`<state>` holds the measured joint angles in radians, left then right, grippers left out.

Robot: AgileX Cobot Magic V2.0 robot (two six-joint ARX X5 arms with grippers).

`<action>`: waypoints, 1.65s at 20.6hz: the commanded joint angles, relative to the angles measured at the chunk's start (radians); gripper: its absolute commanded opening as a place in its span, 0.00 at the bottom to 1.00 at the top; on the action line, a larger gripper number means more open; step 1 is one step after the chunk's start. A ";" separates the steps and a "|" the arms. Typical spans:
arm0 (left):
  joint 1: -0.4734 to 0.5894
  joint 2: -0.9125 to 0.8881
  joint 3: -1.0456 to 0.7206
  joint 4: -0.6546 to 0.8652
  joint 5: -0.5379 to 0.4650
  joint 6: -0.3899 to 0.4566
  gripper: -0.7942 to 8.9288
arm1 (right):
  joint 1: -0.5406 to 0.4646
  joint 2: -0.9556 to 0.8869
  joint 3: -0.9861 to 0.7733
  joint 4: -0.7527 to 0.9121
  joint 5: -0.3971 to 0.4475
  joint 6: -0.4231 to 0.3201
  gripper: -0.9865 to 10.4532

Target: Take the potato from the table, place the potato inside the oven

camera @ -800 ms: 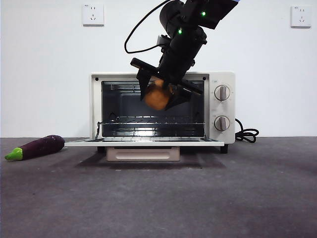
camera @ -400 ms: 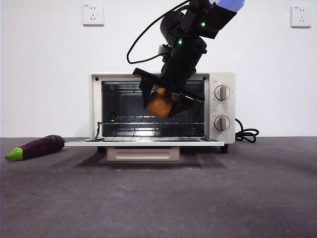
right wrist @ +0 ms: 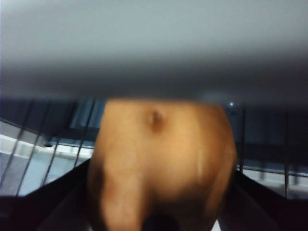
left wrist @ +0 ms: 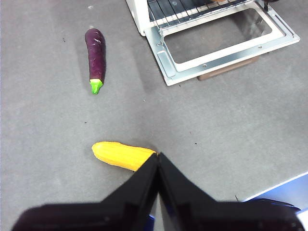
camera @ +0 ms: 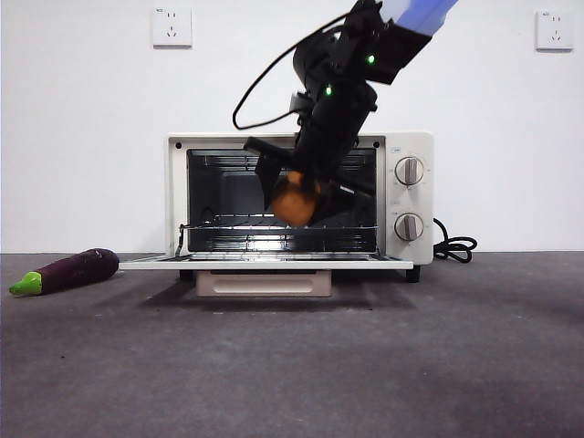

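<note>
Judging by how things lie, you have the potato [camera: 294,202] off the counter [camera: 292,365], clamped in the right tool [camera: 297,196] at the mouth of the open oven [camera: 412,196], release onto its rack left, above dark grey matte surface before a white wall.

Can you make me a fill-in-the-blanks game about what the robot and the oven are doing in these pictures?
1. The right gripper holds the ____ in front of the oven.
2. The oven's door is folded ____.
3. The purple vegetable on the table is an ____.
4. The left gripper waits, shut, near a yellow ____.

Missing words: potato; open; eggplant; corn cob.
</note>
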<state>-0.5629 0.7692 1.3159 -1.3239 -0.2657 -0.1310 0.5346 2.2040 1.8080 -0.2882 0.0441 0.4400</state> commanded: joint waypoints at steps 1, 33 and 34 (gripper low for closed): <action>0.003 -0.003 -0.008 0.004 0.005 0.012 0.08 | 0.001 0.024 0.004 0.004 -0.002 -0.006 0.24; 0.092 0.274 -0.047 0.187 0.200 0.007 0.07 | 0.231 -0.632 0.007 -0.894 0.322 -0.204 0.24; 0.125 0.303 -0.063 0.218 0.264 0.007 0.07 | 0.239 -0.695 0.007 -0.921 0.324 -0.206 0.15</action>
<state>-0.4454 1.0687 1.2621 -1.1103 -0.0219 -0.1162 0.7715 1.5246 1.8183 -1.2110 0.3622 0.2413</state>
